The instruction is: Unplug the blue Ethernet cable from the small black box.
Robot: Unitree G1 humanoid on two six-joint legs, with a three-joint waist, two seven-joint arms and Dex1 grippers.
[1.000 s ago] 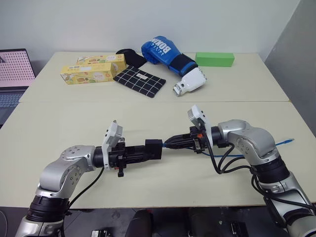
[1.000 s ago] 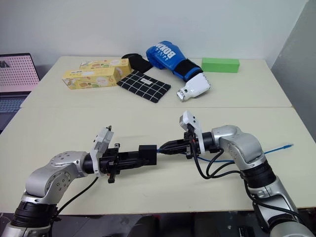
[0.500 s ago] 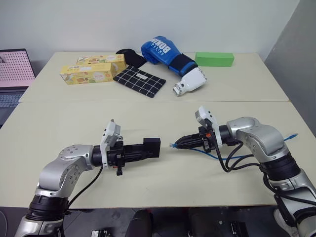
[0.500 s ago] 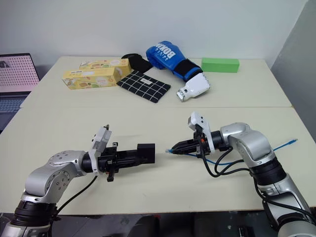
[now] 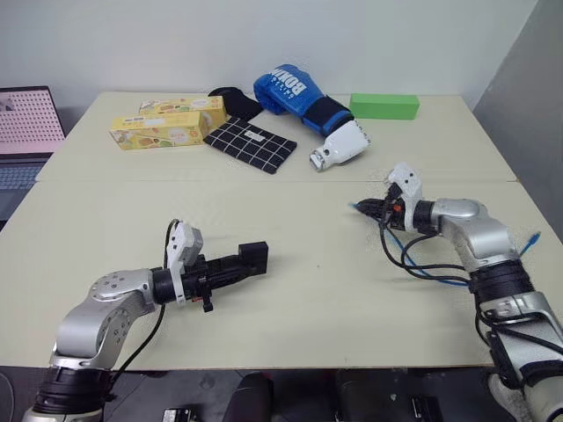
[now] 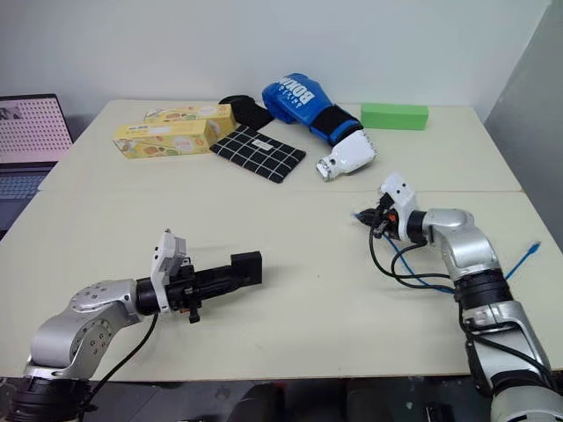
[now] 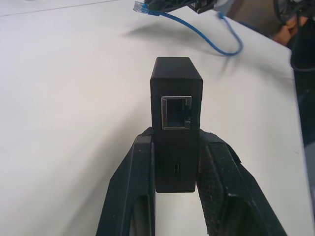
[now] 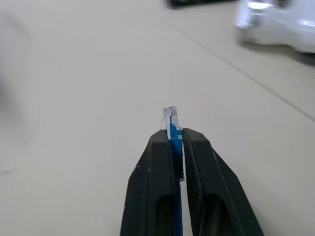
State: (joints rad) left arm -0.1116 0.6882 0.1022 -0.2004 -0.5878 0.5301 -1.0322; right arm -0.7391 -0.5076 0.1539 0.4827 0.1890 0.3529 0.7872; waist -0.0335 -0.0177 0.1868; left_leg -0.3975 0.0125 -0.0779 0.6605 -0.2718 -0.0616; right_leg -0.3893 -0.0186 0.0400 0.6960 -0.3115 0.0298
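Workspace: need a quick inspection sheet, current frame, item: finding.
Surface: beige table, seam across the middle.
Job's things: small black box, port empty; blue Ethernet cable unplugged, plug clear of the box.
Clutter: blue boxing glove, green block, checked cloth, two yellow cartons, at the far edge.
Grippers: left gripper shut on the box; right gripper shut on the cable near its plug.
Cables: black robot cables looped by the right arm.
Surroundings: laptop at left, white wall.
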